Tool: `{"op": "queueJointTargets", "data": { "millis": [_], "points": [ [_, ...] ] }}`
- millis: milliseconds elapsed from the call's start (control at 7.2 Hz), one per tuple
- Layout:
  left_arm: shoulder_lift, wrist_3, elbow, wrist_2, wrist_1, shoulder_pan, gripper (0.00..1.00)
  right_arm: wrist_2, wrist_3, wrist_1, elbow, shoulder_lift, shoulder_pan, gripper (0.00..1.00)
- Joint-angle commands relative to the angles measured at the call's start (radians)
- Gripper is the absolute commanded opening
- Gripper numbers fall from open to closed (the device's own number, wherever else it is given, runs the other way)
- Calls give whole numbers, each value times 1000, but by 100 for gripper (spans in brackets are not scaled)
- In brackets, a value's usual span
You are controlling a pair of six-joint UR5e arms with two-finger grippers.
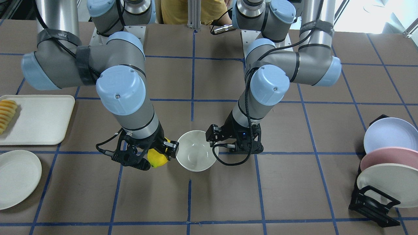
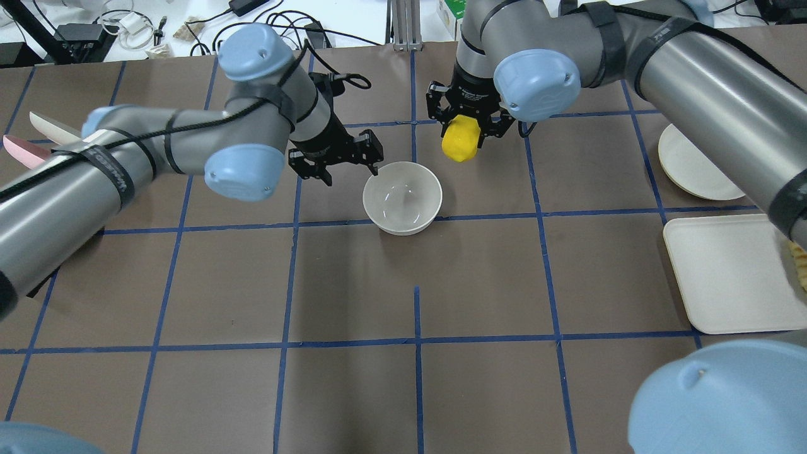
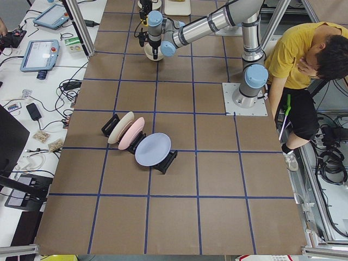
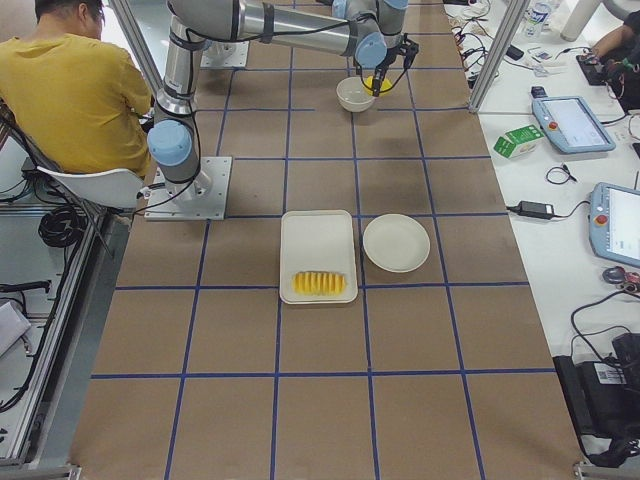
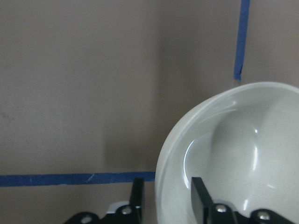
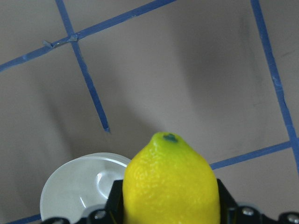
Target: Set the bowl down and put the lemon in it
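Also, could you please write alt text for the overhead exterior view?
The right pincer holds a yellow lemon just beyond an empty off-white bowl on the brown gridded table. The left pincer sits open at the bowl's left rim.

Bright, even light from above fills every view, leaving only soft, faint shadows on the brown table (image 1: 225, 195). Small white glints sit on the glossy inside of the bowl (image 2: 401, 197). The front-facing view burns out to white at its upper right corner. Overhead, the blue arm caps (image 2: 719, 403) at the bottom corners are blurred. Both wrist views show broad, diffuse shadow bands; the lemon (image 6: 170, 182) is slightly blurred, its skin texture soft.
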Motion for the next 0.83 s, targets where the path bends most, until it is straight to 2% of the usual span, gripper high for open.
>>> {"op": "queueJointTargets", "data": {
  "millis": [0,278,694],
  "points": [
    [71,106,196,145,-354,40,100,0,-1,-45,0,41,56,0],
    [147,193,229,180,-473,78,100,-11,-1,-123,2,102,137,0],
    [190,202,212,165,-487,98,100,-6,-3,-128,27,145,165,0]
  ]
}}
